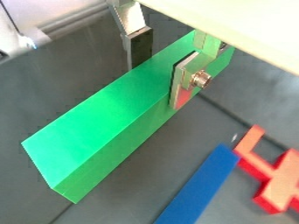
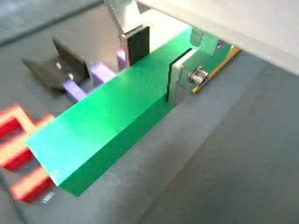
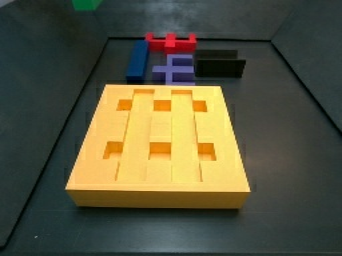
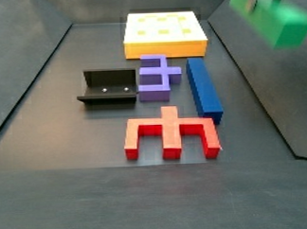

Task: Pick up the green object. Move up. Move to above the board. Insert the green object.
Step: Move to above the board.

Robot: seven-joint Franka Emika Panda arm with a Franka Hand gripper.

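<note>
The pincer [image 1: 162, 63] is clamped on the green bar [image 1: 117, 122], its two silver fingers [image 1: 184, 80] pressed against the bar's long sides around its middle, as both wrist views show; the bar [image 2: 111, 131] juts out well past the fingers. The bar is lifted high off the worktop [image 4: 68, 138]: in a side view it shows as a blurred green shape [image 4: 277, 17] at the upper right edge of the picture, and in a side view only a small green corner [image 3: 88, 4] peeks in at the top edge. The yellow board [image 3: 160, 150] lies flat toward one end of the worktop, its grooves and six square holes unfilled. Toward the opposite end lie the blue bar [image 4: 206, 88], the purple piece [image 4: 158, 75], the red piece [image 4: 169, 133] and the dark fixture [image 4: 107, 88], all resting on the worktop apart from the board [image 4: 166, 33].
</note>
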